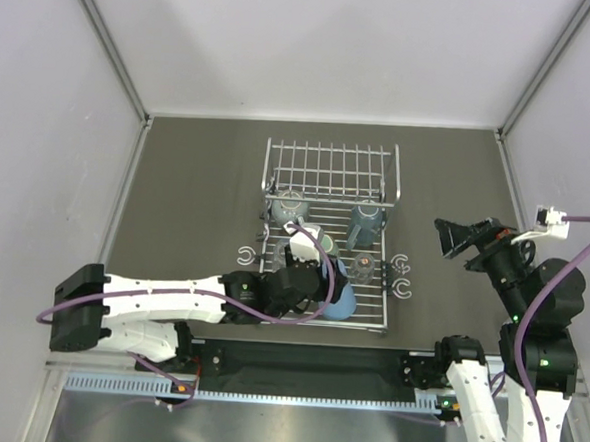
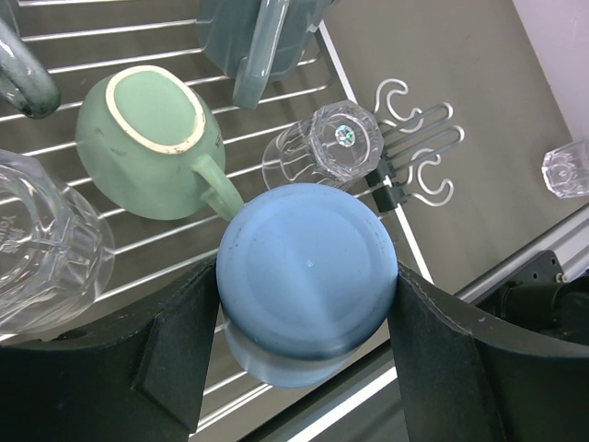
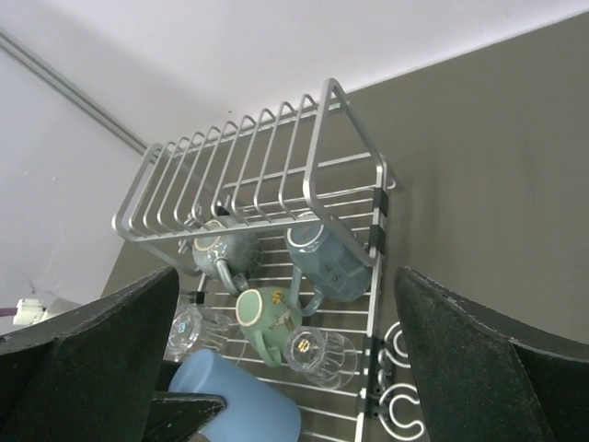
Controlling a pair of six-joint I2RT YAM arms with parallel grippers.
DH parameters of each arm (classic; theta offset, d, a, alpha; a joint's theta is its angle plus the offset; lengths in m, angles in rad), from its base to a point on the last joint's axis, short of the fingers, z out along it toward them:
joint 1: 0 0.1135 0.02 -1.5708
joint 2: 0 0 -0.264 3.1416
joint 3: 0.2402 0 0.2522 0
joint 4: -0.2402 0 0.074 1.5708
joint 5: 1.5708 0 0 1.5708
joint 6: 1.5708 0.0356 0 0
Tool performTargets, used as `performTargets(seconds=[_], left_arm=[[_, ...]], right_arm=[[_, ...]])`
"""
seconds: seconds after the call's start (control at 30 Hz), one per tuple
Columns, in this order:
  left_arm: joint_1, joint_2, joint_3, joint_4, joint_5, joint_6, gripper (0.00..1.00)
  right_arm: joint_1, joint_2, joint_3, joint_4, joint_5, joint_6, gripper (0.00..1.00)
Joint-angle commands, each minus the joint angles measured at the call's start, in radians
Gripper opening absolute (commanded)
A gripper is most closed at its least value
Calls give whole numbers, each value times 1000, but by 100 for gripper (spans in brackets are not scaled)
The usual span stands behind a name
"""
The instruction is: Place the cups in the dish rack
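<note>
The dish rack (image 1: 330, 168) lies flat in the middle of the table with its second grid panel standing up at the far side. My left gripper (image 2: 304, 322) is shut on the upside-down light-blue tumbler (image 2: 306, 276), which rests at the rack's near right corner (image 1: 342, 302). On the bars lie a mint-green mug (image 2: 147, 147), two grey-blue mugs (image 1: 288, 209) (image 1: 367, 223) and two clear tumblers (image 2: 327, 147) (image 2: 41, 244). My right gripper (image 1: 454, 239) hangs open in the air to the right of the rack, holding nothing.
White C-shaped clips sit on both sides of the rack (image 1: 246, 256) (image 1: 402, 273). A small clear glass-like thing (image 2: 566, 168) stands on the dark table to the right of the rack. White walls enclose the table on three sides.
</note>
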Motion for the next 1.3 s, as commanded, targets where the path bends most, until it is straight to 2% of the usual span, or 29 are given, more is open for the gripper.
performTargets(seconds=[0.0,0.17,0.27,0.37,0.53,0.63,0.93,1.07,1.27], left_arm=[[-7,22,-1,32,1,-28,0],[-7,42,6,15,10,-34,2],[-8,53,12,-5,10,-37,17],[-10,57,12,-20,7,-42,22],[-19,56,4,-22,8,-45,38],[-24,57,4,-28,7,-43,40],[-51,70,32,-88,-42,-29,59],[-73,74,45,-112,-74,-29,71],[-82,71,47,-120,-85,-29,79]], right_arm=[[-11,11,45,-35,55,-10,100],[-13,65,85,-115,130,-8,100],[-11,101,99,-162,161,-19,100],[-11,129,99,-186,157,-22,100],[-11,129,90,-183,149,-14,100],[-11,122,87,-181,155,-16,100],[-13,117,76,-179,151,-10,100],[-11,117,67,-172,144,-4,100],[-11,120,57,-167,137,1,100]])
